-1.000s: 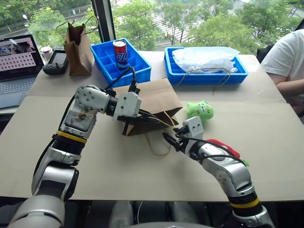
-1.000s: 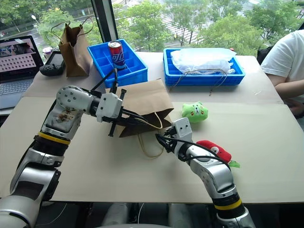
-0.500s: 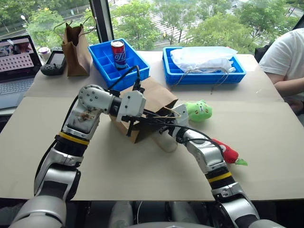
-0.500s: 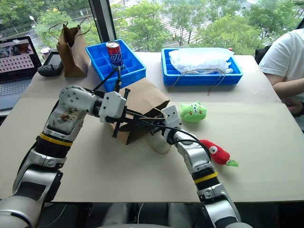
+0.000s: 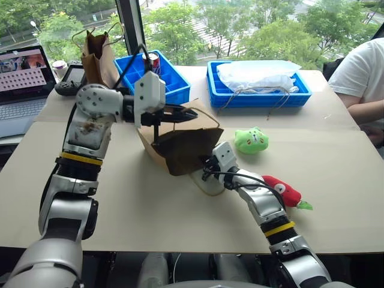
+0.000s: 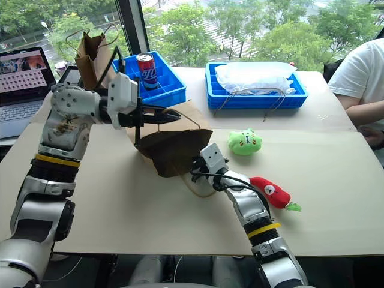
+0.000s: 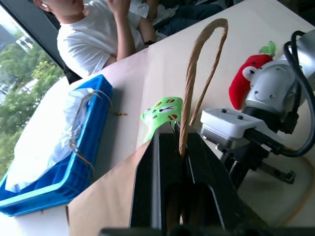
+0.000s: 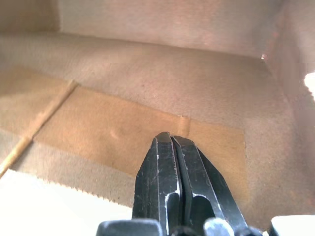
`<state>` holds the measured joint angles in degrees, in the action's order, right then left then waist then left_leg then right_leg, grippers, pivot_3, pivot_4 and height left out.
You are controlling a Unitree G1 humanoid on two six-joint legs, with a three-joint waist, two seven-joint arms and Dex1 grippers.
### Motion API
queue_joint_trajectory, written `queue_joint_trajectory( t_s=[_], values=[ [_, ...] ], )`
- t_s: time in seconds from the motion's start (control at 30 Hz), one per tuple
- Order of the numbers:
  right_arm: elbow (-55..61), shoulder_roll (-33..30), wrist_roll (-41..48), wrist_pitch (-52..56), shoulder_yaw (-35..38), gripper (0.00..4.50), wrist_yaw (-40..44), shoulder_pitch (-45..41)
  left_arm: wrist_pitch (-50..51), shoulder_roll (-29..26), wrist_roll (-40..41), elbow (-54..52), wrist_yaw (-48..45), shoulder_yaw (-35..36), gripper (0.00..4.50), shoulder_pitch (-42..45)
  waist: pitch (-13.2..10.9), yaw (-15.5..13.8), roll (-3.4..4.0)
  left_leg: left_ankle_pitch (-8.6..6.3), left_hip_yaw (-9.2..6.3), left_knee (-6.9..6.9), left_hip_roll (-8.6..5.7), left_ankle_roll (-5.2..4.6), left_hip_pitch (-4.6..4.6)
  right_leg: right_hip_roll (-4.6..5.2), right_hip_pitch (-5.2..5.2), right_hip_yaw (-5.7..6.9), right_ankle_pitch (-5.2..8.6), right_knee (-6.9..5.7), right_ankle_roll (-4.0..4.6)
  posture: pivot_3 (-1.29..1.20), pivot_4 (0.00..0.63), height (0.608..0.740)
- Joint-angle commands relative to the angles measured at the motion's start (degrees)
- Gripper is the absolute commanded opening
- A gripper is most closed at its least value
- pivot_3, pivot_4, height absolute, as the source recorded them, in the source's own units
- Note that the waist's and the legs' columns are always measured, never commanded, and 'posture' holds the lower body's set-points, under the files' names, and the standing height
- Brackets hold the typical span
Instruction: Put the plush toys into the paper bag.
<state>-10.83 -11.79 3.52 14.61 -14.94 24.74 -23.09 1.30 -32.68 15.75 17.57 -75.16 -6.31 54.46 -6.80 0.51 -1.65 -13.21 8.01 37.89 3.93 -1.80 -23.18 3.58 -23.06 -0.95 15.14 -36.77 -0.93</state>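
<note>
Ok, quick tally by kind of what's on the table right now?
Plush toys: 2, a lime-green one and a red one
Paper bags: 2, the wide paper bag and a narrow bag
Blue trays: 2
Soda cans: 1
Laptops: 1
Total: 8

Silver arms, yellow-black wrist bands, white claw housings (black cables looped), black fingers.

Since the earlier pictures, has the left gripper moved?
Yes. The left gripper, shut on the paper bag's handle, has risen toward the small blue bin, lifting the bag's top edge off the table.
</note>
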Motion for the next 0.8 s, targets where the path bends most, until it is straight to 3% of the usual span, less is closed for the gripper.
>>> queue_joint_trajectory(
  t_s=[0.03,0.27,0.4,0.5,0.63,0.67,0.8],
  values=[
    [-0.27,-0.23,-0.81,3.34,-0.38,0.07,0.72,1.97,0.08,0.2,-0.05,-0.33,0.93,0.82,0.0,0.64,0.0,0.0,0.0,0.0,0.0,0.0,0.0,0.0,-0.01,0.0,-0.01,0.0,0.0,0.0,0.0,0.0,0.15,0.736],
    [4.09,-1.41,-0.83,6.4,0.49,0.07,1.3,2.5,3.55,1.99,1.11,-0.88,4.16,1.95,0.0,0.5,0.0,0.06,0.01,0.01,0.0,0.0,0.01,0.01,-0.06,-0.01,-0.05,0.01,0.0,-0.01,0.0,0.0,0.15,0.736],
    [16.14,-3.33,4.07,10.58,3.8,0.07,4.11,4.53,4.49,2.99,1.09,-5.28,4.75,0.76,0.0,-2.47,0.0,0.04,0.01,0.01,-0.02,0.0,0.01,0.02,-0.09,-0.01,-0.07,0.0,0.0,-0.01,0.0,0.0,0.15,0.736],
    [28.33,-7.68,8.06,17.77,7.41,0.78,6.44,6.57,6.57,4.1,1.68,-8.1,5.92,0.6,0.0,-4.43,-0.05,0.11,0.09,0.01,-0.07,0.0,0.02,0.01,-0.16,-0.01,-0.11,-0.04,0.0,-0.01,0.0,0.0,0.15,0.736],
    [43.78,-16.87,15.98,30.97,15.64,2.15,9.71,8.72,7.42,5.07,1.72,-9.23,6.44,0.59,0.0,-5.43,-0.07,-0.05,0.12,0.0,-0.2,0.0,0.01,0.0,-0.25,-0.01,-0.19,-0.05,0.0,0.02,0.0,0.0,0.15,0.736],
    [46.93,-19.76,18.54,34.78,18.3,2.64,10.73,9.05,7.49,5.26,1.69,-9.29,6.52,0.58,0.0,-5.5,-0.07,-0.1,0.12,-0.01,-0.23,0.0,0.02,-0.01,-0.23,-0.02,-0.17,-0.04,0.0,0.02,0.0,0.0,0.15,0.736],
    [53.42,-36.82,22.15,46.55,26.36,3.86,17.33,15.34,8.72,6.3,2.48,-9.89,7.12,0.91,0.0,-5.64,-0.08,-0.57,0.13,-0.03,-0.3,0.0,-0.01,-0.05,-0.2,-0.03,-0.14,-0.09,0.01,0.09,0.01,0.0,0.15,0.736]
  ],
)
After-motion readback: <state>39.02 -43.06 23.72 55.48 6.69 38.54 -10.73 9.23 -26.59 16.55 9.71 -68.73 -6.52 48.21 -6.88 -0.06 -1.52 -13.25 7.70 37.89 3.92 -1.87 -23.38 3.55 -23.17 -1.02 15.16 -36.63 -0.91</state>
